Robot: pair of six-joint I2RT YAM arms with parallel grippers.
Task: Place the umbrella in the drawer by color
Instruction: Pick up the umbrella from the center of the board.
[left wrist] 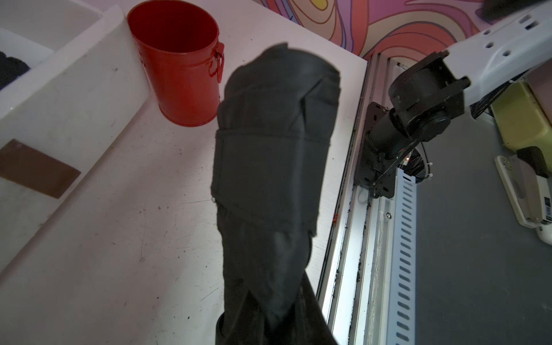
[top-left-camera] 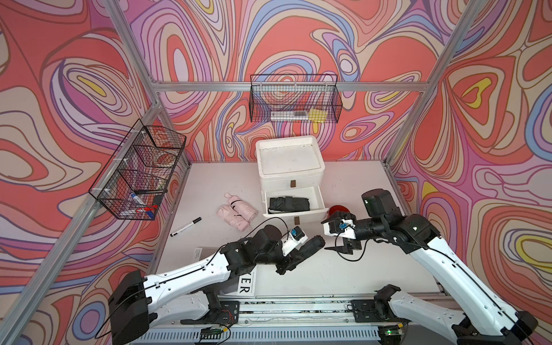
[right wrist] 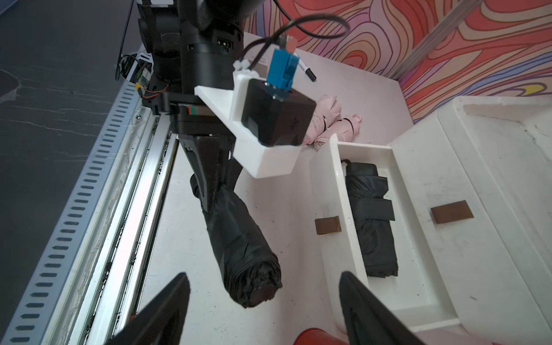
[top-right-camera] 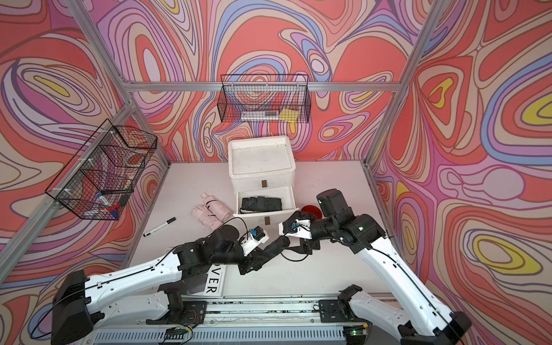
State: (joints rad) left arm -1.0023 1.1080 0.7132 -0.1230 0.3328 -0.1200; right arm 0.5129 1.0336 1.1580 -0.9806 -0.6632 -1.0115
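The black umbrella (top-left-camera: 313,243) hangs above the counter (top-left-camera: 343,268), clamped tight in the left tool (top-left-camera: 294,258)!
It's on the near side of the open drawer (top-left-camera: 294,213), where a second umbrella (top-left-camera: 288,204), black too, lies. The right tool (right wrist: 264,277) gapes wide around its free end, gripping nothing. Two pink umbrellas (top-left-camera: 237,213) lie left of the drawer, with a red bucket (top-left-camera: 339,209) on its right.

My two arms: white shells over black joints.
The left arm (top-left-camera: 185,274) and right arm (top-left-camera: 442,268) wear hole-dotted white casings between black motor housings (top-left-camera: 378,201); a white bracket (right wrist: 268,162) holds a black camera box (right wrist: 277,119) with a blue plug (right wrist: 282,71) and looping black cable (right wrist: 346,27); the right gripper (right wrist: 263,277) ends in black wedge fingers (right wrist: 167,307).
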